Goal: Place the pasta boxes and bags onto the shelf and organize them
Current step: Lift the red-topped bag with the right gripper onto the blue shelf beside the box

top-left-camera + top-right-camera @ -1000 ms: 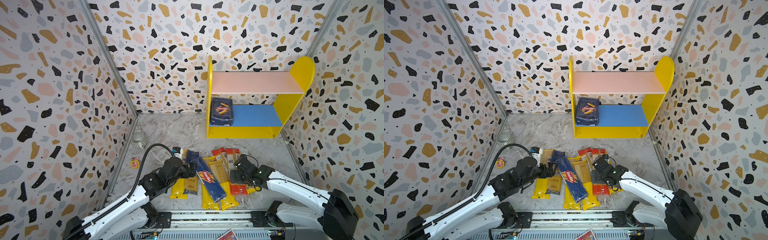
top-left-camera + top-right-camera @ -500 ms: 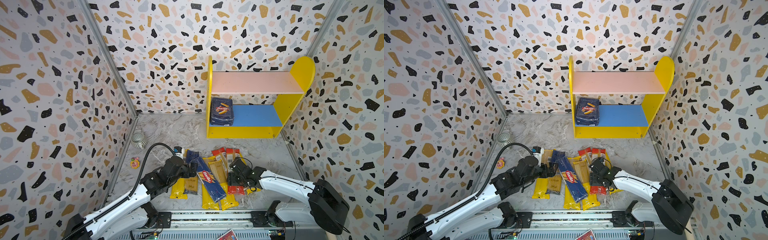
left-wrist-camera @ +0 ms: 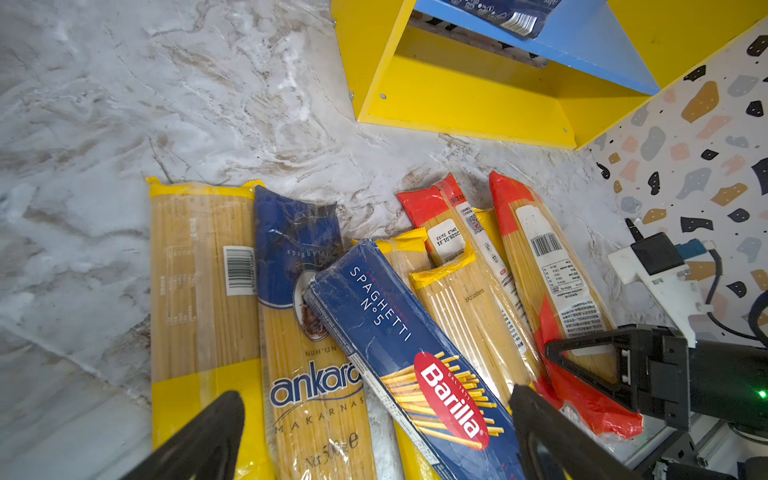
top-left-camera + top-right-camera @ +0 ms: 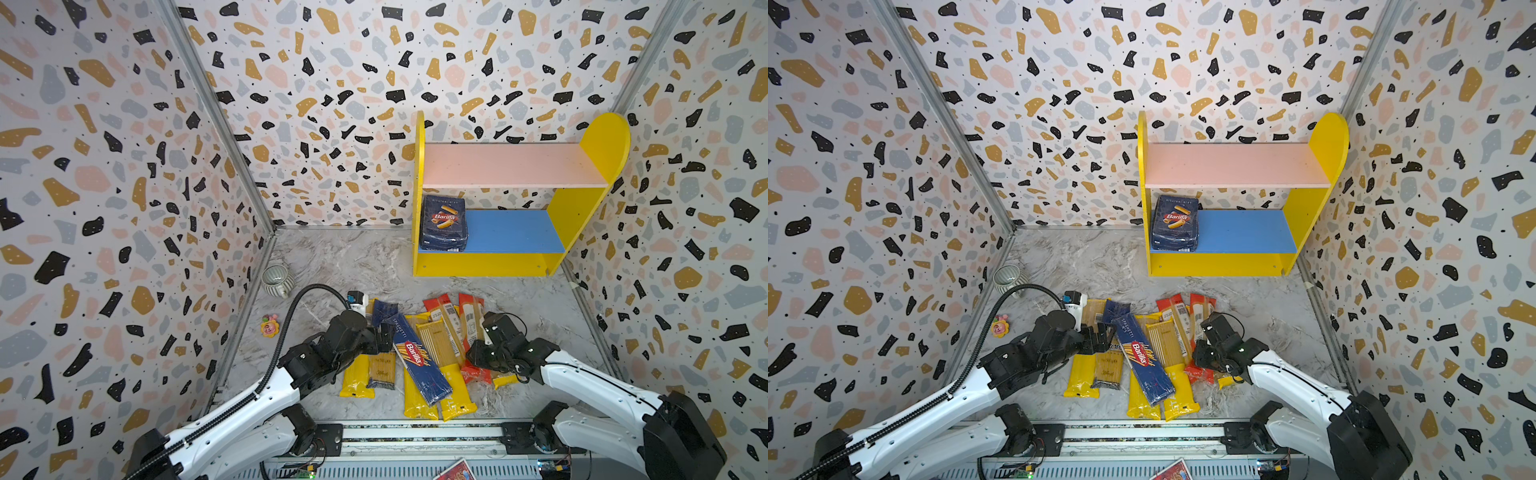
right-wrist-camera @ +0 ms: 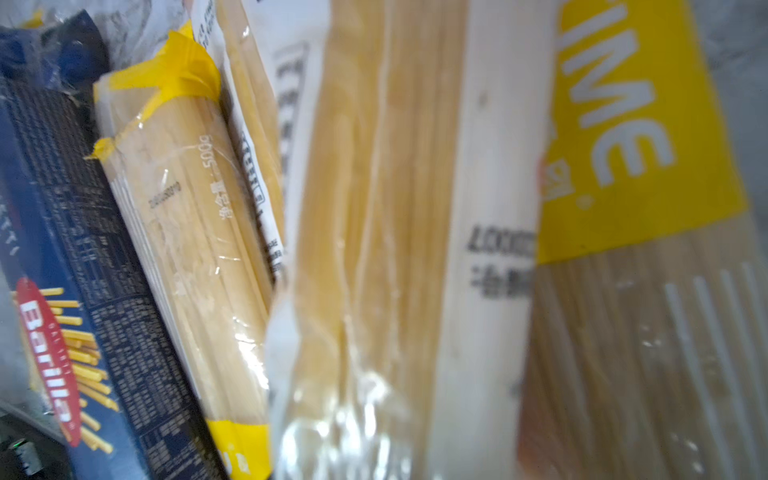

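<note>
In the left wrist view, framed between the wide-spread fingers of the left pincer (image 3: 376, 397): the long spaghetti box (image 3: 399, 345), slanting over the ankara bag (image 3: 307, 374) and a yellow-ended pack (image 3: 461, 307), both long edges inside the gap. On the box's far flank, low on the near half of the outer red-orange pack (image 3: 552, 274): the right pincer (image 4: 478, 353), clenched on it. Beyond both pincers, bare marble floor (image 4: 353, 257) up to the front edge of the shelf (image 4: 482, 264), with the rigatoni box (image 4: 444, 224) at the blue board's end on the left pincer's side and open board beside it.
</note>
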Motion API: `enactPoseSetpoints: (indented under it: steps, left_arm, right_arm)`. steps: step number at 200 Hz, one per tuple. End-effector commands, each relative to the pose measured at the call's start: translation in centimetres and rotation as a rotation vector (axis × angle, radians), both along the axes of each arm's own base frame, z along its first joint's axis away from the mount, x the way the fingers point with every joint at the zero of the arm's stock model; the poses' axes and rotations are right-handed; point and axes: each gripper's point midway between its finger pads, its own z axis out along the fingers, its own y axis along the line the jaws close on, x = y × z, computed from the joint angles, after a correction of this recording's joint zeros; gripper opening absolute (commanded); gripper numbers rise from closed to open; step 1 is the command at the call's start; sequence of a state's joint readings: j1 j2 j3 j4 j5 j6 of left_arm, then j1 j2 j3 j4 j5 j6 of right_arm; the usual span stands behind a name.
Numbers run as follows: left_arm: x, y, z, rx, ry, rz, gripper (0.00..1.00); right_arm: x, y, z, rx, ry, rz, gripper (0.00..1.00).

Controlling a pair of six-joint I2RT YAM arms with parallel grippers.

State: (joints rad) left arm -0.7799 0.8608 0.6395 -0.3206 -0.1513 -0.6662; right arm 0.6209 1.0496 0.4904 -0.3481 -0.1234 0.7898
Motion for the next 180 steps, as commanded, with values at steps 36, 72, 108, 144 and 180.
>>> enactPoseSetpoints:
  steps: [36,72,108,144,180]
  left_arm:
    - [0.7,0.2,1.7,0.001,-0.039,0.018,0.99]
    - [0.8,0.5,2.0,0.012,-0.044,0.032,1.0]
    - [1.0,0.6,2.2,0.024,-0.049,0.039,1.0]
    - [1.0,0.5,2.1,0.03,-0.043,0.037,1.0]
    - [1.1,0.4,1.9,0.037,-0.036,0.035,0.99]
  right_arm:
    - [1.4,2.5,3.9,0.104,-0.111,0.102,0.26]
    - [2.4,2.1,6.4,0.077,-0.174,0.096,0.23]
    - [3.9,1.8,11.0,0.138,-0.281,0.064,0.22]
    - [6.5,-0.2,14.9,0.185,-0.383,0.007,0.21]
    - [10.1,-1.9,18.5,0.153,-0.479,-0.025,0.21]
